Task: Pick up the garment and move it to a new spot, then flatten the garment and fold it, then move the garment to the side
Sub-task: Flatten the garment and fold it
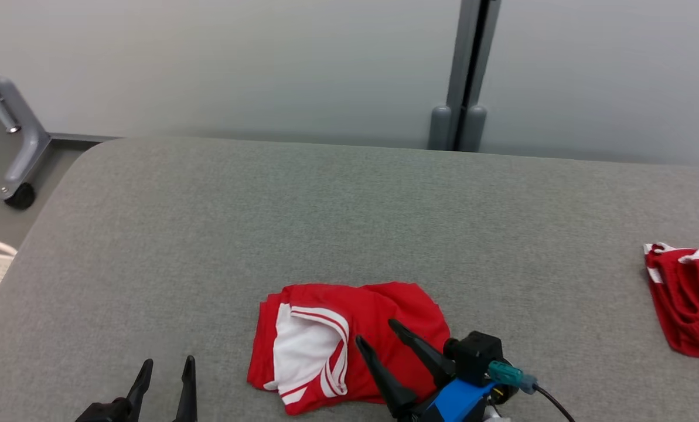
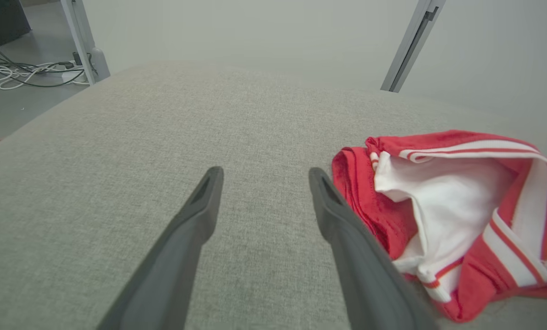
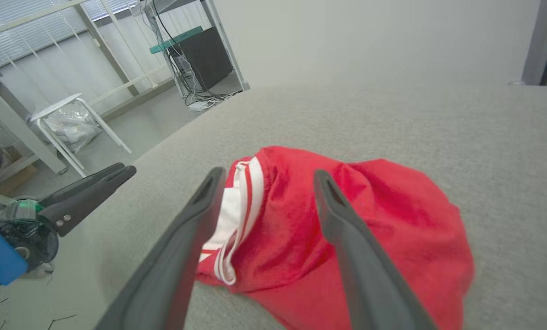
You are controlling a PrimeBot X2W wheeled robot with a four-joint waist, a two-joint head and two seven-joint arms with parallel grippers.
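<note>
Right claw (image 1: 375,330) spread wide, empty, poised over right half of red-and-white garment (image 1: 384,305). Garment bunched, loosely doubled, front middle of grey table (image 1: 326,205). Left claw (image 1: 169,360) wide too, empty, near garment's left edge. Flanking stance suits two-sided pinch or fresh release. Second red garment (image 1: 686,299) far right.

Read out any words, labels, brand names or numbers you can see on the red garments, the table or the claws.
No text can be read anywhere.
Red and white garment: stripes only, no print.
Second red garment at the table's right edge: no print.
Left claw and right claw: plain dark, no markings.
</note>
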